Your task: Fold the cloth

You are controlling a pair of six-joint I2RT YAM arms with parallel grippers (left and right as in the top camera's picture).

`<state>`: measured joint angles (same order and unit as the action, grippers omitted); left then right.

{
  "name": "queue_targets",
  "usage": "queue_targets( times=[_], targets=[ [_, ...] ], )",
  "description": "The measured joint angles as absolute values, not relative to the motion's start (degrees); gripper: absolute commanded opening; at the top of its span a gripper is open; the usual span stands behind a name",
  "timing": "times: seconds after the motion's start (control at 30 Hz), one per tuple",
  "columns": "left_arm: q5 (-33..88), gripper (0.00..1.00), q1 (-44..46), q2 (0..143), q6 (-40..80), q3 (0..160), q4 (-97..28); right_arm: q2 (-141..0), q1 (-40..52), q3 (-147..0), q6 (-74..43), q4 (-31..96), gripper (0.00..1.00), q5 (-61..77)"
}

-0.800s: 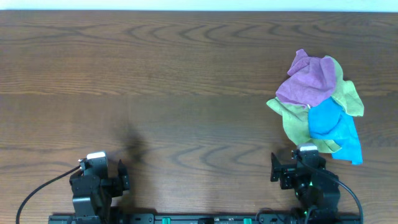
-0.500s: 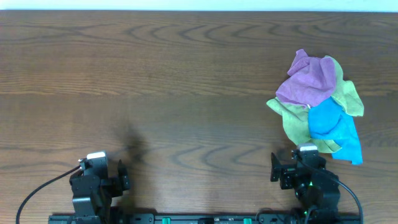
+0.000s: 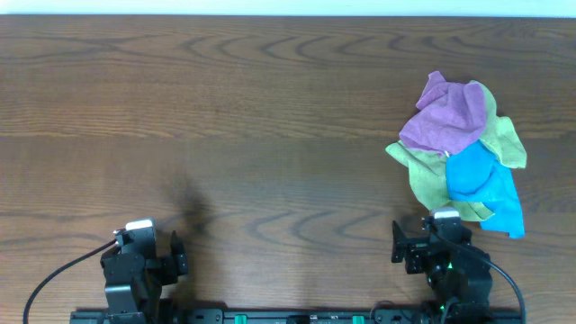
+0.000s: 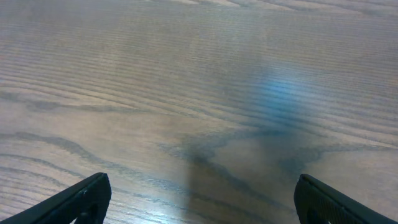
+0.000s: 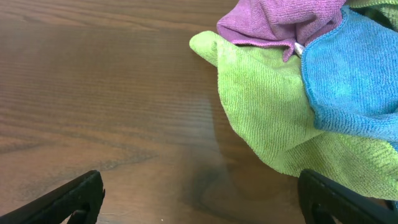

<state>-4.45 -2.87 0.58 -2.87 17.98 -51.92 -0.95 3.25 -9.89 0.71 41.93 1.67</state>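
Cloth [image 3: 447, 115] of lilac-purple microfibre lies crumpled on the right side of the wooden table [image 3: 270, 108], forming the far end of a small heap. It is bunched rather than flat, and its near edge overlaps the yellow-green cloth [image 3: 421, 175]. In the right wrist view a small white tag [image 5: 299, 48] shows where the lilac edge meets the other two. The yellow-green cloth spreads beneath and around it, reaching out to the left and right of the heap. A bright blue cloth [image 3: 481, 180] sits on the near side of the heap, touching the lilac one and covering part of the green. These two lie between the lilac cloth and the right gripper [image 5: 199, 196], which hangs near the heap's near edge with its jaws spread wide and holding nothing. The left gripper [image 4: 202, 198] is well apart at the table's near left, its jaws also wide and holding nothing above the wood.
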Motion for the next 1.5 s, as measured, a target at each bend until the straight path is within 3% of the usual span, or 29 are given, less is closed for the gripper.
queue_targets(
  times=[1.13, 1.3, 1.5],
  targets=[
    [-4.45, 0.95, -2.87, 0.58, -2.87, 17.98, -51.92, -1.69, 3.25, -10.63, 0.64, 39.64, 0.99, 1.65],
    [-4.45, 0.95, -2.87, 0.58, -2.92, 17.98, -51.94, -11.07, 2.92, -19.84, 0.32, 39.57, 0.99, 0.58],
    [-4.43, 0.95, -2.87, 0.54, -3.01, 17.98, -51.94, -32.86, -0.54, -38.22, -2.83, 39.40, 0.99, -3.18]
  ],
)
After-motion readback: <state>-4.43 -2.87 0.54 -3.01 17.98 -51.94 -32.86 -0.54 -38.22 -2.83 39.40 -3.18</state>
